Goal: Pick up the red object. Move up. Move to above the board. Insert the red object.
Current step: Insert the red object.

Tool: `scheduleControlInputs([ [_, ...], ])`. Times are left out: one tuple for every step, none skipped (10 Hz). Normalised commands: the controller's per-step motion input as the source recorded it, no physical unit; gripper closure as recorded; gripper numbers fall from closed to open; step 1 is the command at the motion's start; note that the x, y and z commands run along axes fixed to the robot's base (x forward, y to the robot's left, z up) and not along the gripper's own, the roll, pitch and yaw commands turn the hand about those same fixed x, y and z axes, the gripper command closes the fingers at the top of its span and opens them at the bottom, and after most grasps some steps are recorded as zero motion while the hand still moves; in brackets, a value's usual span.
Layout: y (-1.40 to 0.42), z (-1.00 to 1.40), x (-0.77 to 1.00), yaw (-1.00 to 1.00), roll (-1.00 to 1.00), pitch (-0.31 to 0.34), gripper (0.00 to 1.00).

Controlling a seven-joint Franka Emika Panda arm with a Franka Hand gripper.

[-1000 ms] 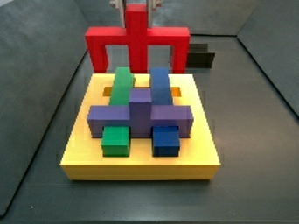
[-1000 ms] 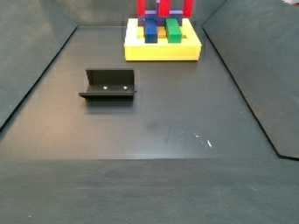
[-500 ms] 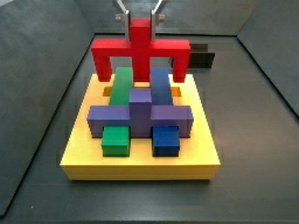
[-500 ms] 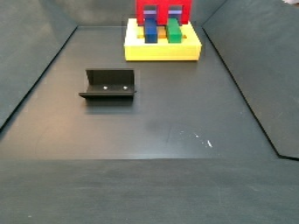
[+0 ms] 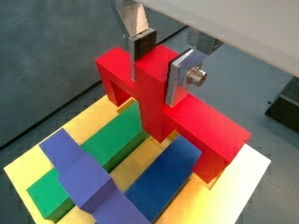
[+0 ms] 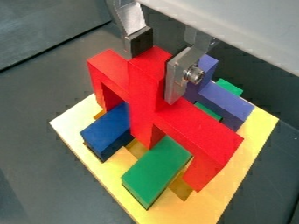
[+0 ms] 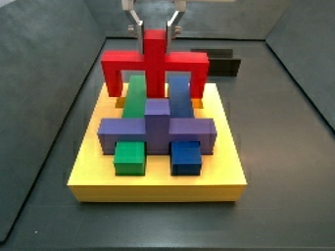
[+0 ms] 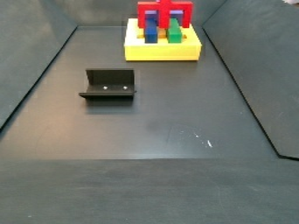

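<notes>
The gripper [image 7: 155,26] is shut on the centre stub of the red object [image 7: 156,67], an upright fork shape with three legs. It hangs over the far half of the yellow board [image 7: 157,178], its legs reaching down beside the long green block [image 7: 136,95] and long blue block [image 7: 178,93]. Both wrist views show the silver fingers clamping the stub, the gripper [image 5: 162,68] [image 6: 159,63] on the red object [image 5: 208,129] [image 6: 201,138], above the board [image 5: 247,194] [image 6: 73,133]. A side view shows the red object [image 8: 163,13] on the far board [image 8: 163,51].
A purple cross-shaped block [image 7: 157,127] and the near ends of the long green and blue blocks [image 7: 187,157] sit on the near half of the board. The black fixture [image 8: 108,85] stands on the dark floor, also seen behind the board [image 7: 225,65]. Grey walls enclose the floor.
The gripper has moved down with the red object. The fork shape has dropped from above the board's far edge until its legs reach the long green and blue blocks.
</notes>
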Motion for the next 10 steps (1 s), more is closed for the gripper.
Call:
scheduleControlInputs([
  [0.01, -0.14, 0.11, 0.13, 0.00, 0.000, 1.00],
  [0.02, -0.08, 0.06, 0.09, 0.00, 0.000, 1.00],
  [0.04, 0.00, 0.01, 0.00, 0.00, 0.011, 1.00],
  [0.05, 0.01, 0.09, 0.00, 0.00, 0.051, 1.00],
  [0.04, 0.00, 0.08, 0.00, 0.00, 0.044, 1.00],
  [0.03, 0.00, 0.11, 0.00, 0.00, 0.041, 1.00],
  [0.01, 0.00, 0.19, 0.00, 0.00, 0.024, 1.00],
  [0.01, 0.00, 0.18, 0.00, 0.00, 0.013, 1.00],
  [0.00, -0.02, 0.09, 0.00, 0.00, 0.000, 1.00],
  [0.00, -0.14, 0.00, 0.00, 0.00, 0.000, 1.00],
])
